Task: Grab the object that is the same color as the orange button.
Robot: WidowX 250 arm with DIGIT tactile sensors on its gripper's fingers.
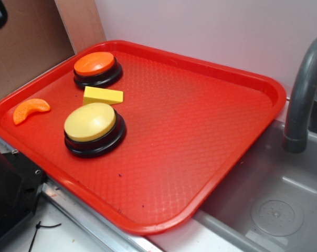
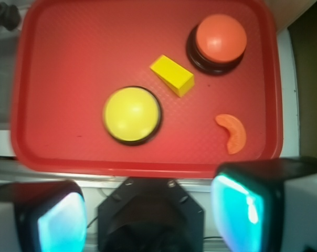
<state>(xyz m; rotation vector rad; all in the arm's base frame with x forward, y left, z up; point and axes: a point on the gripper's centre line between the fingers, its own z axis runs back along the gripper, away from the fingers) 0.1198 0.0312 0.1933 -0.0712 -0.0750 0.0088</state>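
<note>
The gripper (image 2: 148,215) has two thick black fingers (image 2: 247,210) with pale grey outer sides. Their inner pads shine light blue-green. Between the fingers sits a dark angular body, maybe with two small screws, but the view is blurred.

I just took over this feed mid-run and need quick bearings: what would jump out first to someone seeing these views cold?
The big red tray fills both views, beside a grey sink. On it sit the orange button near the far corner and a larger yellow button closer in, with a yellow wedge lying between them. The small orange segment lies alone by the tray's left rim, while the gripper hangs open high up, off the tray's left side.
</note>
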